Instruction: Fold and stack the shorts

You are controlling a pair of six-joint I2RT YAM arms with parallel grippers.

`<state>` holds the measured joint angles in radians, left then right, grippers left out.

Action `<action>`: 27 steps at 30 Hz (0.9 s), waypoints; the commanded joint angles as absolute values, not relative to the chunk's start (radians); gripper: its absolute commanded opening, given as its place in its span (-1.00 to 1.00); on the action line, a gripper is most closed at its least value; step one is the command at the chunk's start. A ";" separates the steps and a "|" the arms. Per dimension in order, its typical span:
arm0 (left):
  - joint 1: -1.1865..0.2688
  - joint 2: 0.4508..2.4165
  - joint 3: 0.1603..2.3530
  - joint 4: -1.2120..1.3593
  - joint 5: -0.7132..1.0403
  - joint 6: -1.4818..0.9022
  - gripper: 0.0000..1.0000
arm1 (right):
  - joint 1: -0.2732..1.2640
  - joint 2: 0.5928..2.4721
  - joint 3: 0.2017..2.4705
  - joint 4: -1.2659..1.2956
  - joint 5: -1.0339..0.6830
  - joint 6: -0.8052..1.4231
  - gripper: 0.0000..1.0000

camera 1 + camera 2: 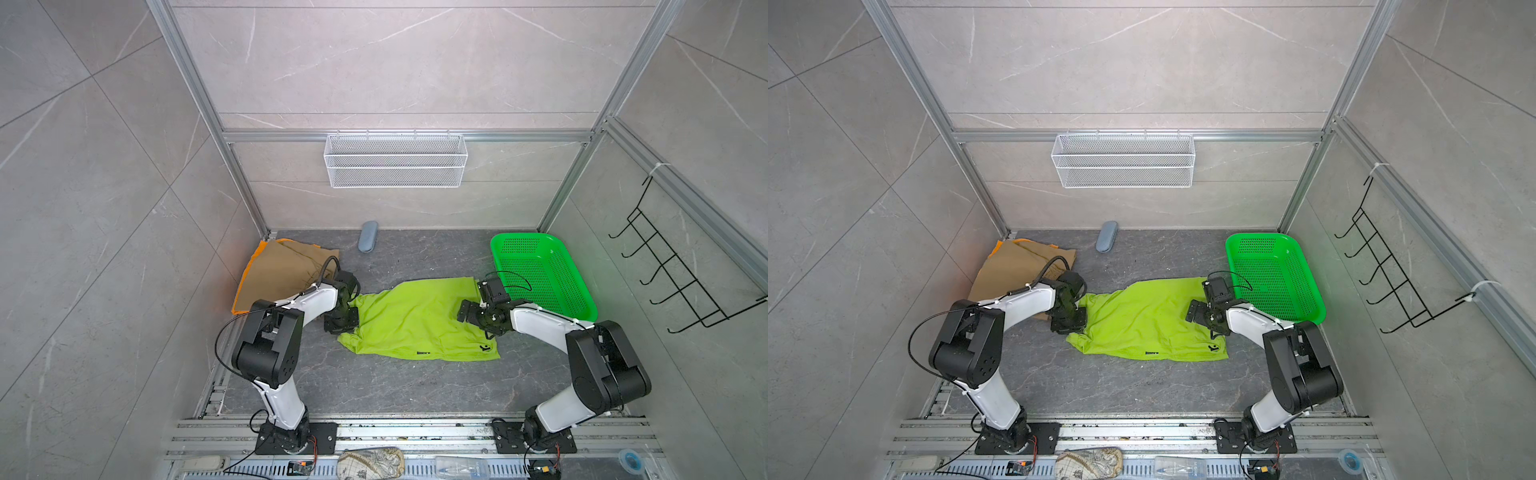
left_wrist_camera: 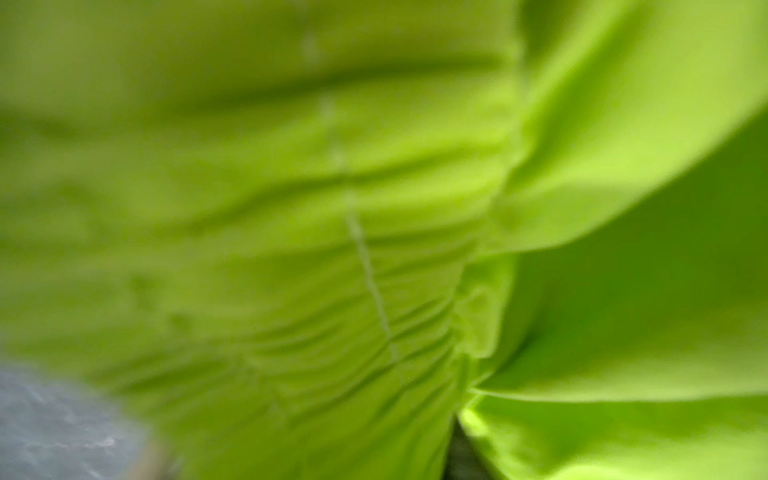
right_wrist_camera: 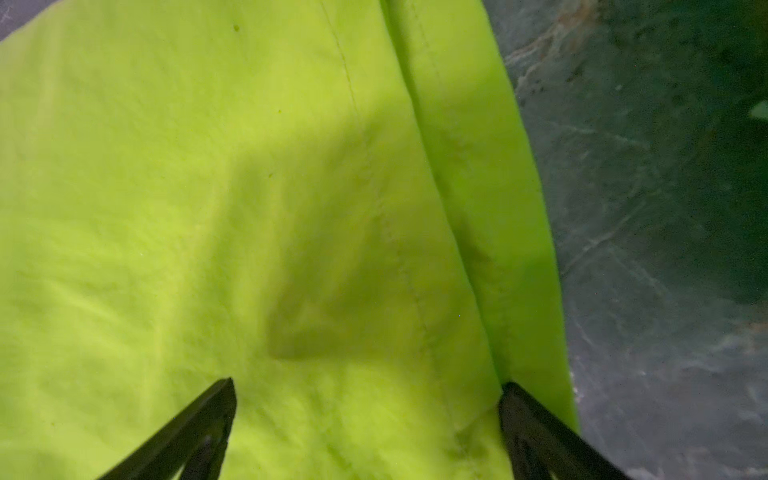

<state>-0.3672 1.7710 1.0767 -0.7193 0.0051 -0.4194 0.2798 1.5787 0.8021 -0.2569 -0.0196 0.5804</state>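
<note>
The lime green shorts [image 1: 415, 320] [image 1: 1142, 320] lie spread out mid-table. My left gripper [image 1: 341, 322] [image 1: 1068, 320] points down onto their left edge at the gathered waistband. Blurred green cloth [image 2: 374, 208] fills the left wrist view and hides the fingers. My right gripper [image 1: 469, 311] [image 3: 368, 399] hovers open over the shorts' right part [image 3: 208, 208], near a hem, with nothing between its fingers [image 3: 216, 415]. The khaki shorts [image 1: 282, 270] [image 1: 1013, 270] lie folded at the back left on top of the orange shorts [image 1: 239, 299] [image 1: 995, 249], of which only edges show.
A bright green perforated basket [image 1: 582, 286] [image 1: 1308, 291] stands at the back right, close behind the right arm. A grey case [image 1: 368, 242] lies by the back wall. A white wire basket [image 1: 395, 160] hangs on that wall, and a black hook rack [image 1: 673, 270] on the right wall.
</note>
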 commanded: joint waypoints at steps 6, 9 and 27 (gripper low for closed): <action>-0.388 1.844 1.062 -0.789 -0.002 -0.409 -1.00 | 0.272 1.607 0.794 -0.271 -0.045 0.592 0.99; -0.388 1.821 1.108 -0.809 0.008 -0.407 -1.00 | 0.270 1.616 0.798 -0.276 -0.035 0.597 0.99; -0.339 1.808 1.494 -1.004 -0.180 -0.328 -1.00 | 0.286 1.851 0.966 -0.212 -0.022 0.664 0.99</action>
<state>-0.3695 1.8042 1.4475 -0.9352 -0.1116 -0.3618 0.2760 1.7473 0.9512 -0.1455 -0.0105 0.6365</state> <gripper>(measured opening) 0.114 0.991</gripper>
